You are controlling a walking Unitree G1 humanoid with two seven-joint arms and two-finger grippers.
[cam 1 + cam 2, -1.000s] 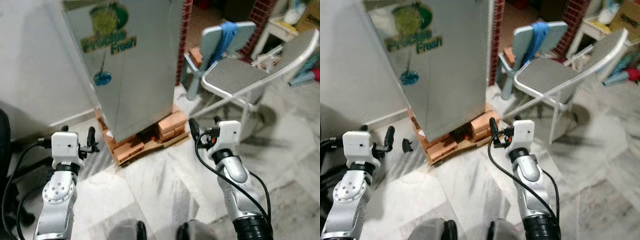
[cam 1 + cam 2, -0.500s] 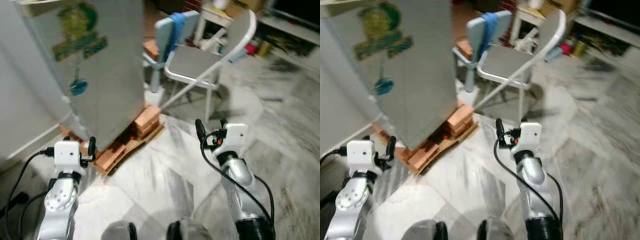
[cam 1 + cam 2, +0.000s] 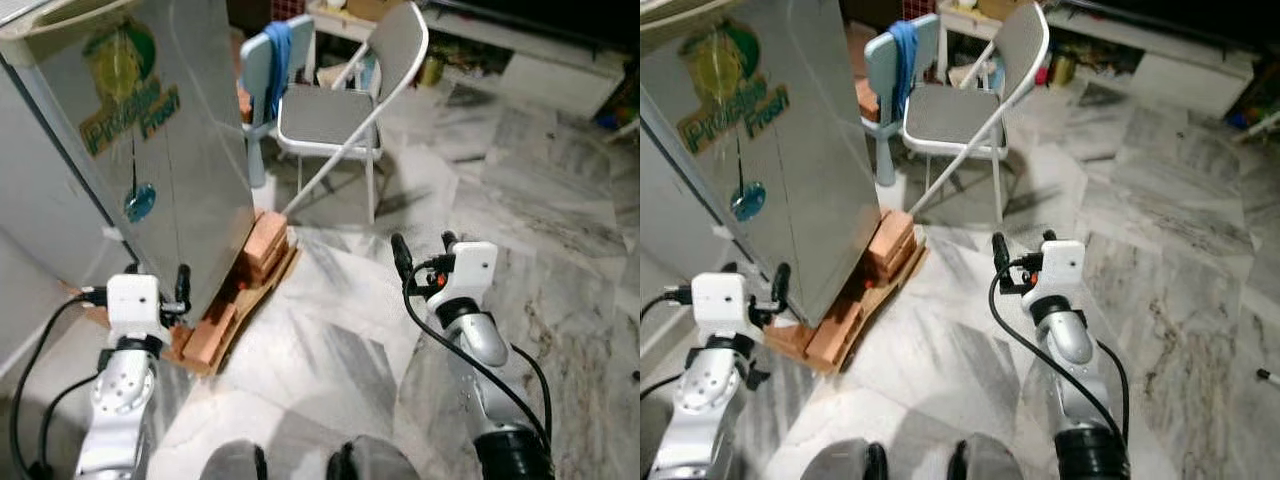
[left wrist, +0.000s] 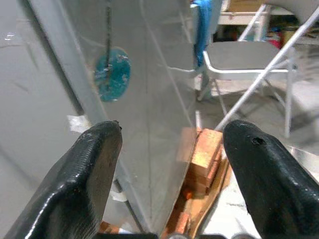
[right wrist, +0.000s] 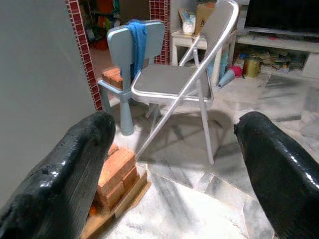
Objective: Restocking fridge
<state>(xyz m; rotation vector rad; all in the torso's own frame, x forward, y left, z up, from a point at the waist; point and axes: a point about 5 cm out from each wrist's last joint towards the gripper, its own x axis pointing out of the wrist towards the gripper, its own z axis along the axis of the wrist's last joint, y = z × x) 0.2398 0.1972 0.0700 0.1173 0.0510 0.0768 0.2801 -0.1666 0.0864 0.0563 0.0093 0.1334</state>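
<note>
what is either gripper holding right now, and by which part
Nothing. The left gripper and the right gripper are both open with only air between the fingers, raised in front of the fridge and the folding chair.

A home: marble floor (image 3: 560,200), fridge (image 3: 150,150) on bricks (image 3: 262,245), folding chair (image 3: 340,110).

The tall silver fridge with a green "Fresh" sticker (image 3: 150,150) runs off the frame at ten o'clock, its top only partly seen. The stack of orange bricks (image 3: 262,250) beneath it is partly hidden under its base. Cluttered items on the low white shelf (image 3: 520,60) at one o'clock are too small to identify.
</note>
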